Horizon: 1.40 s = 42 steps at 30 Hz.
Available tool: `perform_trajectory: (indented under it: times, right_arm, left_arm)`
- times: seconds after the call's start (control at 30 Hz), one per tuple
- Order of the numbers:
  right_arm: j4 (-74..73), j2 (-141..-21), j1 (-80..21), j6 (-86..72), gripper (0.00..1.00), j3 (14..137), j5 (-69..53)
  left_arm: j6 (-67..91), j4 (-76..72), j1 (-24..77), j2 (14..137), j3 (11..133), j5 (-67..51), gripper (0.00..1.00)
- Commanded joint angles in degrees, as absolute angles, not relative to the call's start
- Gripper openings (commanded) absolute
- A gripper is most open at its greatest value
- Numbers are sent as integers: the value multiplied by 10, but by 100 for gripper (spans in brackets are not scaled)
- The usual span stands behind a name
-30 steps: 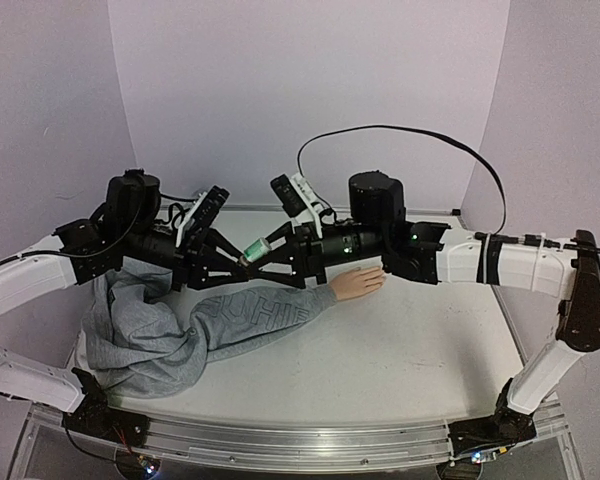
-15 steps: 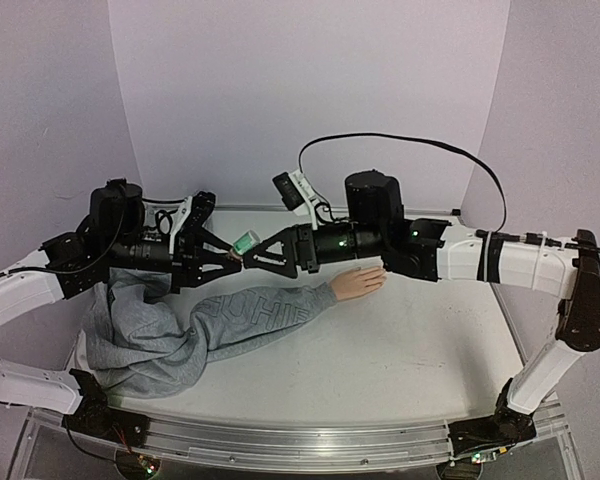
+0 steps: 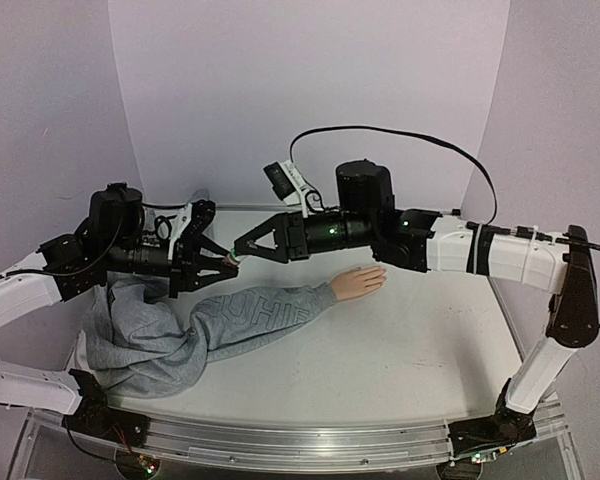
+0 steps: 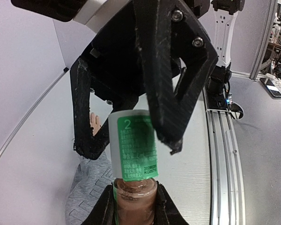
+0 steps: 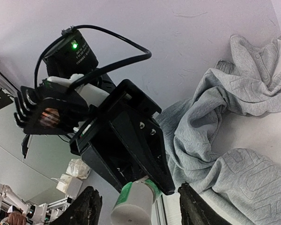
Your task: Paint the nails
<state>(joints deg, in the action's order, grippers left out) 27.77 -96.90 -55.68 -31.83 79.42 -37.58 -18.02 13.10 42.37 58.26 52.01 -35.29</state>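
Item 1, left hand [image 3: 228,263]: I see it raised over the worktop [image 3: 410,360], clamped shut on the glass body of a small bottle [image 4: 133,206] of brown liquid.

Item 2, cap [image 4: 131,145]: white with a green label, seated on the bottle and pointing toward the right arm.

Item 3, right hand [image 3: 238,248]: parted, its 2 fingers [image 5: 196,211] flank the cap. My right wrist view shows a gap on each side; I cannot tell from the left wrist view whether 1 finger brushes it.

Item 4, mannequin hand [image 3: 360,283]: peach, flat on the worktop beneath the right arm, well apart from both hands.

Item 5, nails [image 3: 380,274]: at its fingertips, pointing right; too small for me to judge their surface.

Item 6, sweatshirt [image 3: 150,340]: grey, bunched at the left, with 1 sleeve [image 3: 270,310] running out to the mannequin hand.
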Motion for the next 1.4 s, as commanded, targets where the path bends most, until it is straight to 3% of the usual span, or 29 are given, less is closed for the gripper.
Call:
perform_trajectory:
  times: [0.0, 0.3, 0.77, 1.37]
  right_arm:
    - [289, -980, -559, -320, 55, 825, -402]
    - [288, -973, -559, -313, 39, 818, -407]
    - [289, -949, -559, -302, 0, 802, -388]
    - [290, -921, -558, -294, 0, 787, -380]
  left_arm:
    - [-188, 127, 424, 565, 528, -351, 0]
    - [-187, 128, 424, 569, 529, -350, 0]
    - [-189, 132, 424, 577, 530, -336, 0]
    - [-205, 145, 424, 586, 527, -312, 0]
